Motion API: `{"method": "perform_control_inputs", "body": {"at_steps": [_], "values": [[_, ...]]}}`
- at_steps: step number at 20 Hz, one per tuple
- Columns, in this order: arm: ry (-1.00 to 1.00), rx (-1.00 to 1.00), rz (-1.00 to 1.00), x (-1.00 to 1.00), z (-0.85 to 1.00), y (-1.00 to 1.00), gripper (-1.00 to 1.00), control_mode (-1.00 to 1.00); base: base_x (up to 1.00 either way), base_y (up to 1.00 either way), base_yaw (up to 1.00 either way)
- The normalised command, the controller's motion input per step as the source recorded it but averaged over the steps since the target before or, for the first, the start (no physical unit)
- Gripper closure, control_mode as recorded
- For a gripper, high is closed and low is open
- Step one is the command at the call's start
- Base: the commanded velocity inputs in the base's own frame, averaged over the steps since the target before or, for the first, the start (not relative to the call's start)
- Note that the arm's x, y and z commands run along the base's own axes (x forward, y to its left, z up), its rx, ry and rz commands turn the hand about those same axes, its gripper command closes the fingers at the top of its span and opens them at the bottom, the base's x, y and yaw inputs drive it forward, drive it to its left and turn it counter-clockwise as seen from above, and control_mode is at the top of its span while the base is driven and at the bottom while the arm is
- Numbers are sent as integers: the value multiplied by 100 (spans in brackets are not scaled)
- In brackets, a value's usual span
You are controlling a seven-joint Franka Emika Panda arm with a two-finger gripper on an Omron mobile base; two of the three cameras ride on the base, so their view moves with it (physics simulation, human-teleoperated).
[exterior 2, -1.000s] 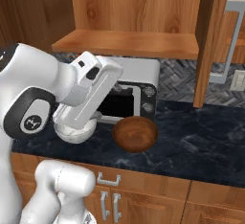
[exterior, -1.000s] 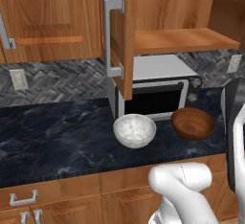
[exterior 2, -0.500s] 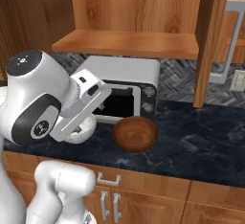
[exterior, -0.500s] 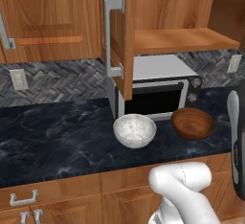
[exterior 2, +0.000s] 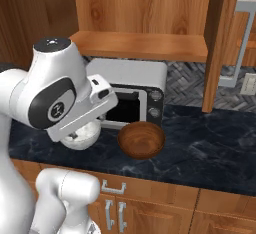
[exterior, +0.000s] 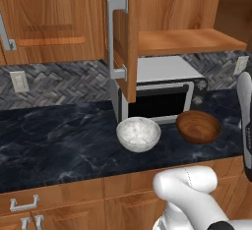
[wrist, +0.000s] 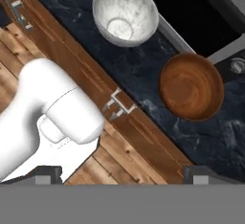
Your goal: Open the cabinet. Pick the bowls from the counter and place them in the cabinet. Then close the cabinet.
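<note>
On the black counter (exterior: pixel 59 140) under the opened cabinet (exterior: pixel 192 40), both bowls, speckled (wrist: pixel 125 13) and wooden (wrist: pixel 191 85), lie ahead of and below the wide-open, empty claw (wrist: pixel 122 170), so picking comes next: descend onto one rim.

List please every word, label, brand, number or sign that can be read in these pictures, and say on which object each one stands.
Readable words, brands or numbers: none.
Round mark on the robot arm's dark joint cap: a logo-like sign, too small and blurred to read.
Toaster oven: two round knobs on its front, no legible markings.
Wall outlet: plain, no text.
Cabinet, counter, whitish-grey bowl and brown wooden bowl: no lettering.
</note>
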Motion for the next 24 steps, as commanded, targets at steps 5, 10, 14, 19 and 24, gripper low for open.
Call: {"method": "perform_control_inputs", "body": {"at_steps": [5, 10, 14, 19, 24], "values": [[3, 9, -16, 0, -17, 0, -100, -100, 0, 0, 0], [-10, 10, -18, 0, -40, 0, -100, -100, 0, 0, 0], [-21, 12, -16, 0, -33, 8, -100, -100, 0, 0, 0], [-10, 5, -10, 3, -7, 23, -100, -100, 0, 0, 0], [6, 0, -1, 18, 0, 6, -100, -100, 0, 0, 0]]}}
